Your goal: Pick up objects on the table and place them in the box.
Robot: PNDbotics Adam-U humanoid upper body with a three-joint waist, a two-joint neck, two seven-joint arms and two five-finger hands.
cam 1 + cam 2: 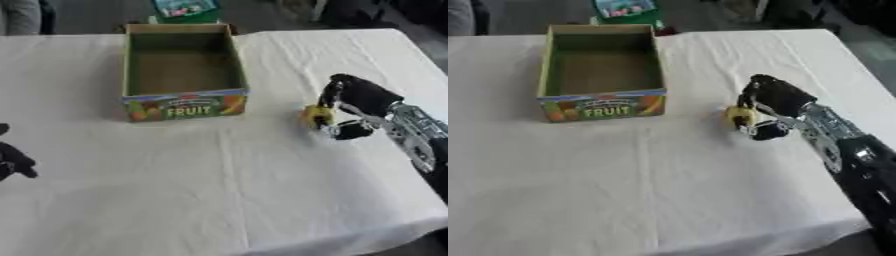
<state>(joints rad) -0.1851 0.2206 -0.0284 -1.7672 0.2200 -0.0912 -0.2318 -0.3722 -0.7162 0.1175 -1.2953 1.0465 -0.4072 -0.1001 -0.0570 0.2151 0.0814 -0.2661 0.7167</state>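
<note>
Here, right hand (773, 102) fingers (748, 102) around yellow object (739, 116).

Place: an indoor room set up for trials, most like a lab or test room; which exactly cannot be told.
Table (262, 200): covered with a plain white cloth showing fold creases, filling nearly the whole view.
Floor: grey and bare, seen past the table's far edge at 12 o'clock and down the side at 3 o'clock.
Prop: a printed cardboard box (184, 70) marked FRUIT, at 11 o'clock.
Background: a green packet (185, 10) on the floor at 12 o'clock; dark shapes at 1 o'clock, too blurred to name.
</note>
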